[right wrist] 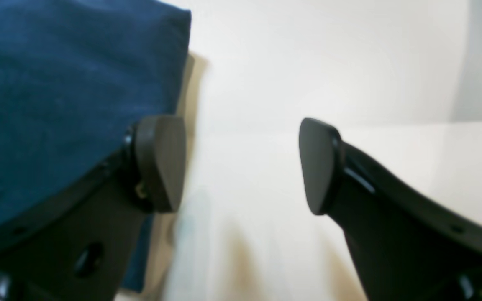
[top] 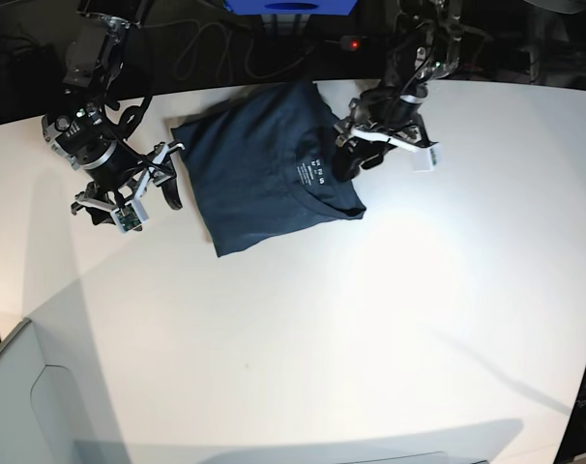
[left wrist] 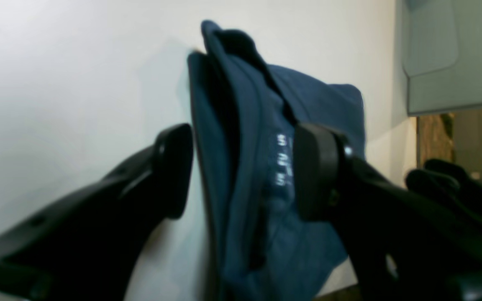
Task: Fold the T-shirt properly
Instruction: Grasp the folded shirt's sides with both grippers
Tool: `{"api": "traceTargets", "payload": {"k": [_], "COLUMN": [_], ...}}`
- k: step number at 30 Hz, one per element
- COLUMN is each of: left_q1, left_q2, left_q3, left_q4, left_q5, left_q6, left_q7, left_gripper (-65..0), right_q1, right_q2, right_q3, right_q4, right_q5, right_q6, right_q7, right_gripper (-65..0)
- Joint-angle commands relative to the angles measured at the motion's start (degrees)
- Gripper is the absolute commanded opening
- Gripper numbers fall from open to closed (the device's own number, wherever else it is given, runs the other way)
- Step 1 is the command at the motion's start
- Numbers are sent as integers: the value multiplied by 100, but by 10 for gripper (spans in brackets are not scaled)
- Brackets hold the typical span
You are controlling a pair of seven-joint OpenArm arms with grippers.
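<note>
Folded T-shirt (top: 264, 169) flat on white table (top: 370, 319); left gripper (left wrist: 243, 171) part open astride collar fold, right gripper (right wrist: 241, 165) wide, empty, beside hem.

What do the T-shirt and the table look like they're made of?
T-shirt: soft matte knit cloth, probably cotton; it creases and bunches between the left gripper's open jaws.
Table: smooth white, slightly glossy surface, perhaps laminate; it shows soft shadows.
</note>
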Motion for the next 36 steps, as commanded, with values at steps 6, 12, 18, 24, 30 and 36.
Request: {"api": "traceTargets", "payload": {"k": [6,12,18,24,30,36], "left_q1": [-11,-20,-134,-337,-1110,-2447], "left_q2": [7,-28,-28,-37,-626,-1505], "left_q3": [209,402,402,402,851,2143], "left_q4": [-92,-286,-541,-655,-1059,-1543], "left_q5": [-31,-14,-14,4,4,4], "left_q6": [-56,-91,-91,-100,-91,-100], "left_q7": [-63,-63,-54,-54,-45,-37], "left_gripper": [-284,-289,-446,-588,-650,-650], "right_q1": [-4,-39,-39,-39,-48,-48], "right_q2": [37,37,63,28,28,-121], "right_q3": [10,10,19,336,626,1162], "right_q4": [132,132,140,140,501,852], "right_q5": [104,104,104,104,104,104], "right_q6": [-30,-30,-30,-30,-30,-30], "right_q7": [108,108,100,100,91,91], "right_gripper": [-248,-248,-248,-248,-248,-248]}}
